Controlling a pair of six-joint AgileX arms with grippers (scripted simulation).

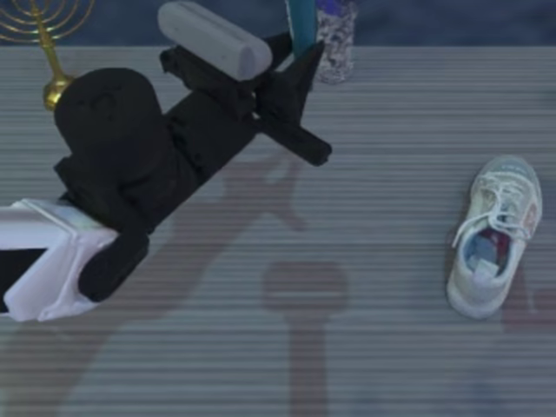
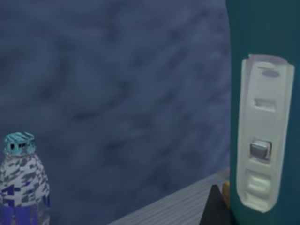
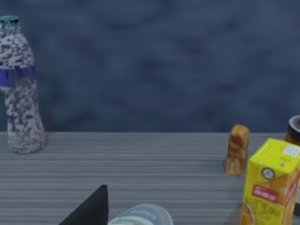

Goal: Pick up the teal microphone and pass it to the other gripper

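Note:
The teal microphone [image 1: 301, 24] is held upright in the air, seen over the table's back edge, middle, and its head is cut off by the top view's edge. My left gripper [image 1: 298, 54] is shut on its teal handle, with the arm stretched in from the lower left. In the left wrist view the handle [image 2: 281, 37] fills one side, showing its white switch plate [image 2: 265, 136], and one black finger [image 2: 214, 208] lies against it. The other gripper, my right gripper [image 3: 93, 210], is out of the top view. It appears only as a black point in the right wrist view.
A speckled bottle [image 1: 337, 39] stands just right of the microphone. A white sneaker [image 1: 495, 234] lies at the right and a gold candle holder [image 1: 48, 43] stands at the back left. The right wrist view shows a yellow carton [image 3: 271, 185], a brown piece [image 3: 236, 150] and a pale rounded object [image 3: 140, 215].

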